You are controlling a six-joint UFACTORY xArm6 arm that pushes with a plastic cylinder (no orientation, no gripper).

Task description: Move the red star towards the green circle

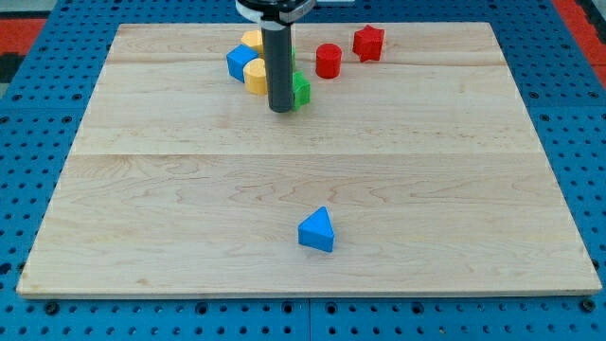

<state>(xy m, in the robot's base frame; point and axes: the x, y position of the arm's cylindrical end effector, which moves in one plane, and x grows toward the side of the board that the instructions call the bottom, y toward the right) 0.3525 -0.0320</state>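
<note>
The red star (368,43) lies near the view's top, right of centre. A red cylinder (329,61) stands just left of it. My rod comes down from the top and my tip (280,110) rests on the board against a green block (300,90), whose shape I cannot make out because the rod hides most of it. Left of the rod sit a yellow block (256,77), a blue block (240,62) and another yellow block (252,41). The tip is well left of and below the red star, apart from it.
A blue triangular block (317,230) lies alone toward the view's bottom, near the middle. The wooden board (142,189) sits on a blue perforated base (28,142).
</note>
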